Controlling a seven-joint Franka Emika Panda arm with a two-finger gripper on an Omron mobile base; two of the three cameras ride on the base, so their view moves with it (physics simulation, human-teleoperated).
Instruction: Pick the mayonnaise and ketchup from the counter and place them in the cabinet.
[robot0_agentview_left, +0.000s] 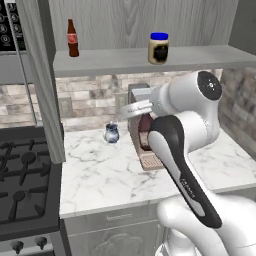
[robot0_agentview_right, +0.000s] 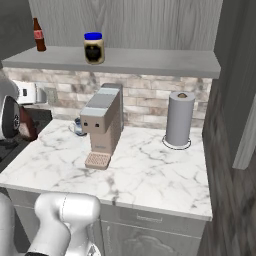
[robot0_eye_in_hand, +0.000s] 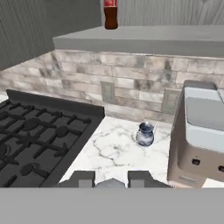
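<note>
The gripper (robot0_eye_in_hand: 111, 180) is closed on the ketchup (robot0_agentview_left: 145, 131), held above the worktop (robot0_agentview_left: 110, 172) beside the coffee machine (robot0_agentview_right: 102, 122). The mayonnaise (robot0_agentview_left: 158, 48) stands higher up, on the cabinet (robot0_agentview_left: 150, 59) shelf.

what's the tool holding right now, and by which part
The tool is shut on the ketchup; which part it grips cannot be told.
</note>
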